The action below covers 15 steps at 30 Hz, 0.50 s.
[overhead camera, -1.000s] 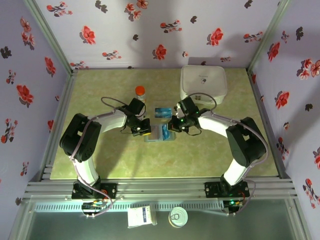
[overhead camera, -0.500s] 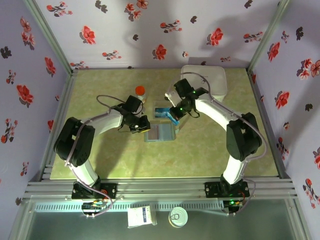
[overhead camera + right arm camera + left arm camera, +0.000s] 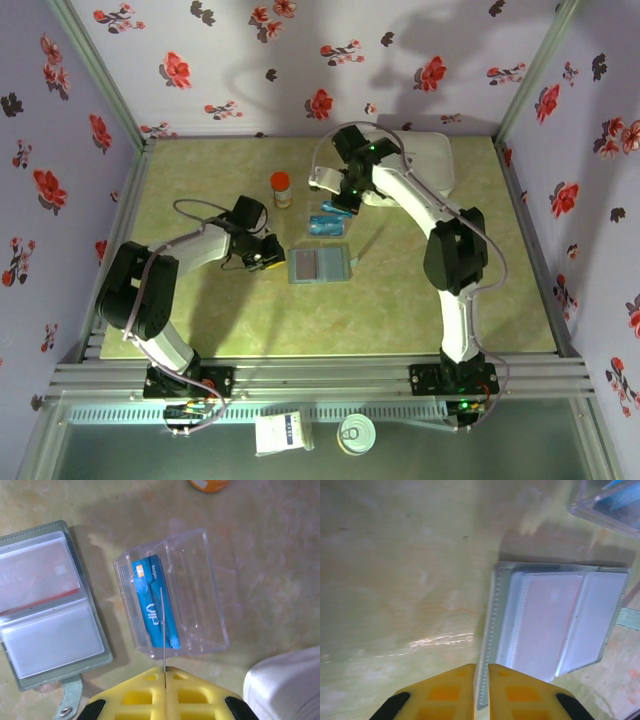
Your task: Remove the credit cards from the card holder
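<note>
Top view: bright, even overhead light; faint grey shadows on back wall (image 3: pixel 400 40) and table (image 3: pixel 380 320). Left wrist view hazy, washed out; glare streak on table left of card holder (image 3: pixel 555 620). Right wrist view sharp; soft shadow beside clear box (image 3: pixel 195 580).

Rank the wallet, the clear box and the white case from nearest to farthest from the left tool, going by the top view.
1. Wallet, right beside the left tool.
2. Clear box, just beyond the wallet.
3. White case, at the far right back.
</note>
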### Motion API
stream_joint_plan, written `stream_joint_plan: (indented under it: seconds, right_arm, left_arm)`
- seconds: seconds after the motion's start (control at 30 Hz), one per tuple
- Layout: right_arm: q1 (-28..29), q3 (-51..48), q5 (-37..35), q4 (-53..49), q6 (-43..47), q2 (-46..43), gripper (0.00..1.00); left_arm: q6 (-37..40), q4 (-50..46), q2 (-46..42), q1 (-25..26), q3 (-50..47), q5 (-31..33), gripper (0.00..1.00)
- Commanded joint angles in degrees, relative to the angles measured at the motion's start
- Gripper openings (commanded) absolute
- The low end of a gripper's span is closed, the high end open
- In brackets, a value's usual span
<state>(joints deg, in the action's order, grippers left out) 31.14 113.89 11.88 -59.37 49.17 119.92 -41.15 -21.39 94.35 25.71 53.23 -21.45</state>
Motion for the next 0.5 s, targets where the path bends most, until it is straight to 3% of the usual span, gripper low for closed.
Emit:
stream_joint_plan:
  seconds: [0.0,0.2,0.47]
  right_arm:
    - [0.8,6.6,1.7,-7.4,5.2,4.1,0.0]
    - [2.3,15.8,0.3,-11.1,6.9,11.0,0.0]
    - [3.1,17.2,-0.6,-10.2,8.1,14.2,0.0]
  left_arm:
    - [1.5,0.3,-2.4,-1.4,-1.5,-0.7,0.14]
    - [1.7,0.4,-3.4,-2.8,-2.5,-0.8,0.14]
    - [1.8,1.0,-3.4,-3.9,-3.6,-1.4,0.14]
